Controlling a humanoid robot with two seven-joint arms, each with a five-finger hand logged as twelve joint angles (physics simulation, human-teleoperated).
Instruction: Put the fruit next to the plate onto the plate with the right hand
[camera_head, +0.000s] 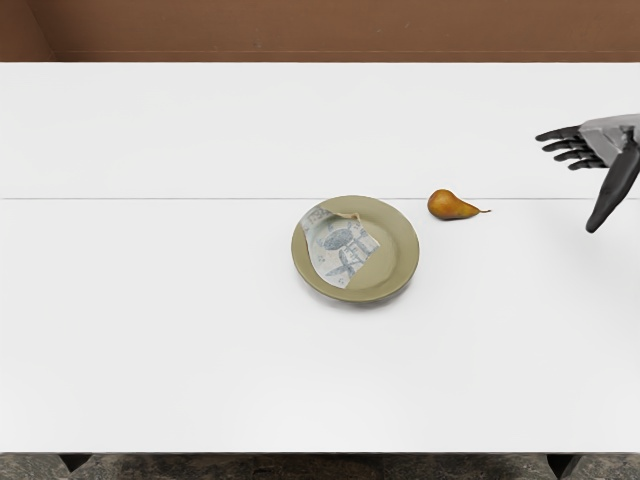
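White table (150, 330), brown wall (300, 30), plate (395, 262), pear (452, 206)

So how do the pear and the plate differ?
The pear is small, orange-brown and lies on its side, stem pointing right; the plate is far wider, olive-green and flat. The pear is plain-skinned; the plate carries a blue-grey patterned patch. Both rest on the white table, apart.
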